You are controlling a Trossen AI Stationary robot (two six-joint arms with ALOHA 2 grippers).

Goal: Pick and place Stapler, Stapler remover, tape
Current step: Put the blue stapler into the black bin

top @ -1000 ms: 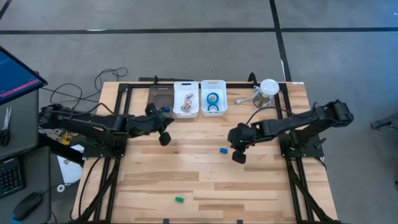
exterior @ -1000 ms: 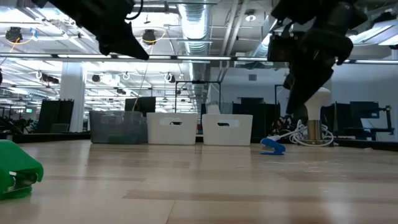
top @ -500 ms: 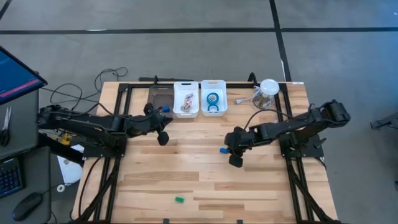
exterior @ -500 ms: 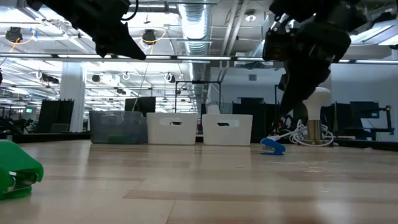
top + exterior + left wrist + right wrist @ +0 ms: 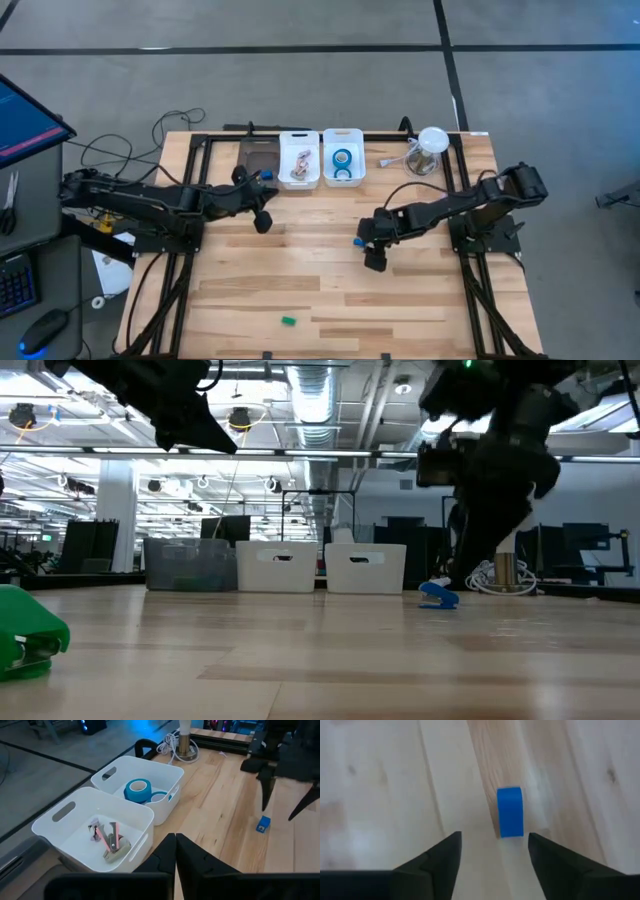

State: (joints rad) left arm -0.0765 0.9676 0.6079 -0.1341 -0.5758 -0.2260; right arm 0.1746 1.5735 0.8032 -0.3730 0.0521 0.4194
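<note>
right gripper (image 5: 492, 851) hangs over the middle of the table, fingers spread wide, with a small blue stapler (image 5: 510, 812) on the boards just ahead of the gap between them; the fingers do not touch it. in the high view the same gripper (image 5: 372, 250) sits just beside that stapler (image 5: 357, 241). left gripper (image 5: 175, 851) is held above the table near its far edge, left of the bins, fingers pressed together on nothing. two white bins stand side by side at the far edge: one bin (image 5: 131, 813) holds a stapler remover (image 5: 111, 842), the other bin (image 5: 170, 772) holds blue tape (image 5: 137, 790) rolls. a green stapler (image 5: 288, 321) lies alone near the table's near edge, well apart from both arms.
</note>
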